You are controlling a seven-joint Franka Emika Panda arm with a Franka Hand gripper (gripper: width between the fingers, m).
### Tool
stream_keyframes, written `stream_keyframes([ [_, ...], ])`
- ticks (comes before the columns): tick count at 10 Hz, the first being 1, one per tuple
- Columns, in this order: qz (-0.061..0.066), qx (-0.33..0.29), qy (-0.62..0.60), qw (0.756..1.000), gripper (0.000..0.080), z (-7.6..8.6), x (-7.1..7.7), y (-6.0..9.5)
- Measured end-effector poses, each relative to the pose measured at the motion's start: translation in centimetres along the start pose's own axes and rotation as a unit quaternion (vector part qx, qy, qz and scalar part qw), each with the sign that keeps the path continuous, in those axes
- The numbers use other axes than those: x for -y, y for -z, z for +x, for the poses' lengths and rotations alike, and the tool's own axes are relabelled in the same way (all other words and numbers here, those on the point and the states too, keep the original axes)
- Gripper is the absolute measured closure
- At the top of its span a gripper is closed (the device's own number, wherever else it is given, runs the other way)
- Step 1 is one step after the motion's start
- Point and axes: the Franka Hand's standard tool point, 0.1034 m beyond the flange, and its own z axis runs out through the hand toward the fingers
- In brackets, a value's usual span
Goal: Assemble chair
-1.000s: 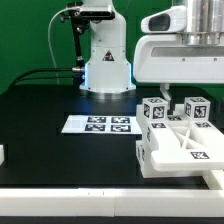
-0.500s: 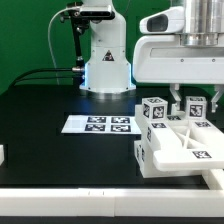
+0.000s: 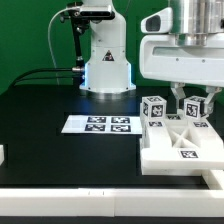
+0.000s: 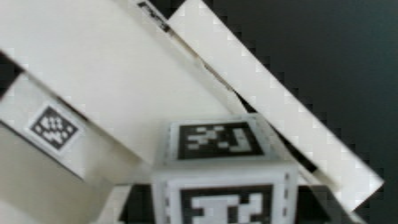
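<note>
Nearest the camera in the exterior view, a white ledge (image 3: pixel 100 205) runs along the front of the black table (image 3: pixel 40 110). One small white piece (image 3: pixel 2 154) sits at the exterior view's left edge, cut off by the frame.

One chair (image 3: pixel 180 150), partly built from matte white blocks, sits on the table toward the exterior view's right. It shows a flat slab in front, carrying one square black-and-white tag, and two upright posts behind it, each topped with a tagged cube. The tags are coded patterns only; no words or brand names can be read on any of them.

Beside the chair, toward the exterior view's left, one marker board (image 3: pixel 98 124) lies flat on the table with two rows of printed tags.

One gripper (image 3: pixel 191 101) hangs over the chair's far right post. Its two grey fingers stand on either side of that post's tagged top, narrowed to about its width and pinching it. In the wrist view the same tagged block fills the middle of the picture, with long white bars slanting behind it.

Farthest back, the arm's white base (image 3: pixel 105 60) stands before a green wall (image 3: pixel 25 35).
</note>
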Motion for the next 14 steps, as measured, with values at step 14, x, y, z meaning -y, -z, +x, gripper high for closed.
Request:
stream_keyframes([
  [14, 0.02, 0.023, -0.421, 0.906, 0.0335, 0.28, 0.07, 0.0],
])
